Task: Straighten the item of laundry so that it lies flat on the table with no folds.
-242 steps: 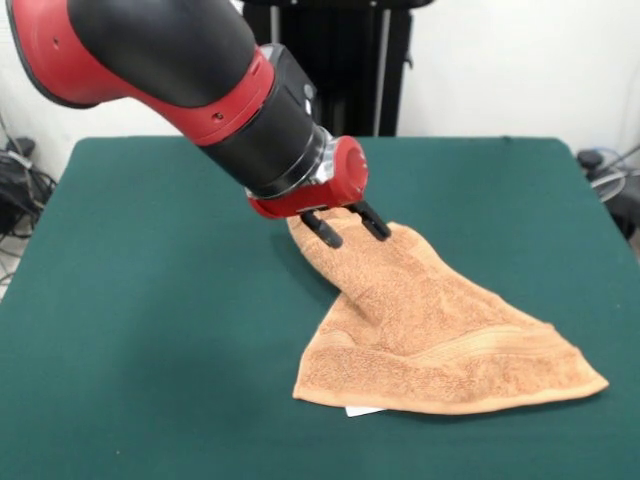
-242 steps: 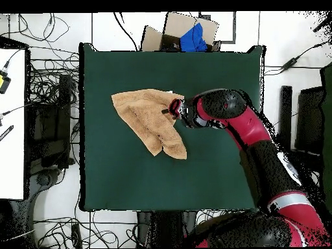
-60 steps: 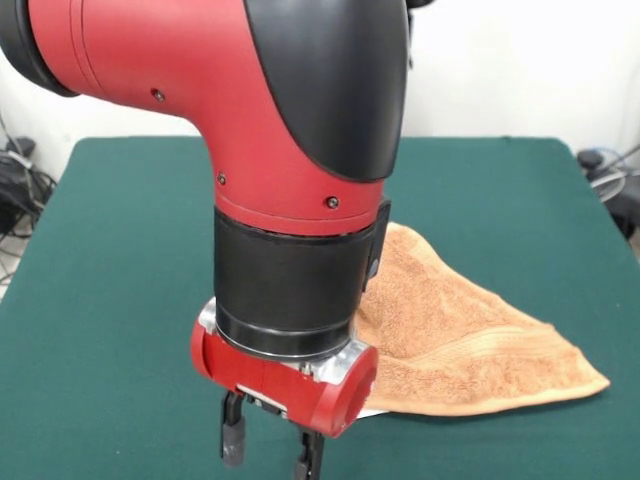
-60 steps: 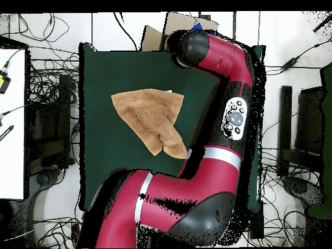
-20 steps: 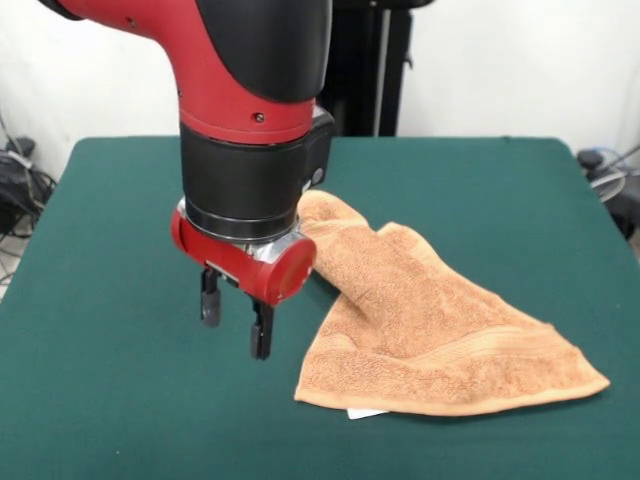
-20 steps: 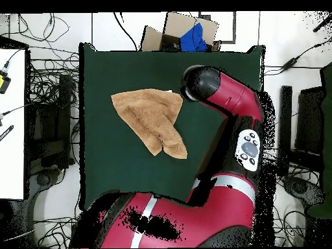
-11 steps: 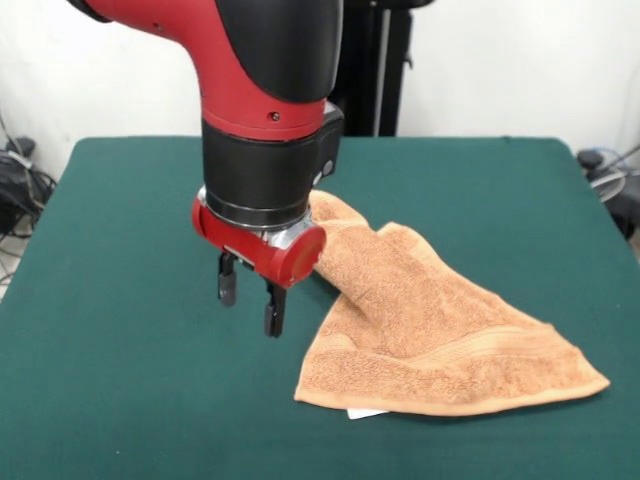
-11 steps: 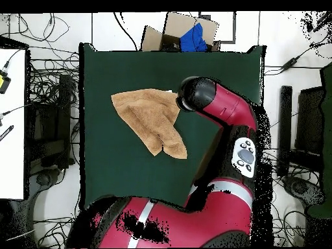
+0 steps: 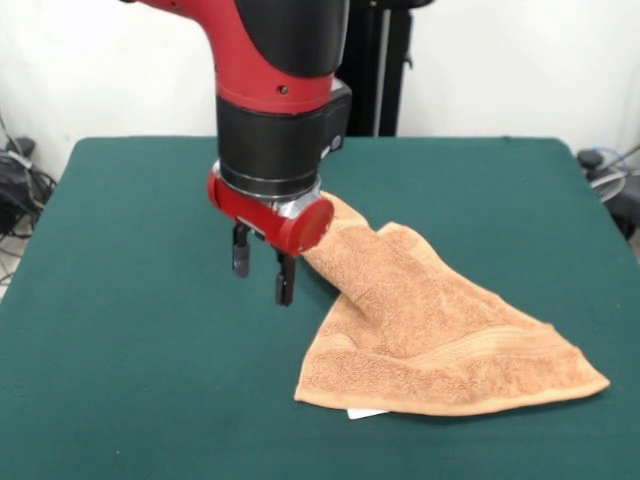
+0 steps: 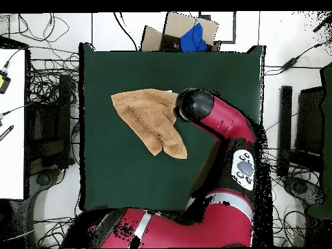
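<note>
1. My tool (image 9: 260,273) hangs with its 2 fingers parted and nothing between them, just beside the towel's (image 9: 430,325) folded upper edge.
2. The towel lies doubled into a rough triangle, mid-counter, with a white tag peeking out at its near edge.
3. Risk, as I judge it: coming down here I could pinch both layers and drag the fold along, or miss the cloth altogether.
4. The green counter (image 9: 120,380) is broad and felt-like; cables and boxes crowd the floor around it.

Pincer (image 9: 262,275) hangs just beside the towel (image 9: 430,325) on the table (image 9: 120,350).
</note>
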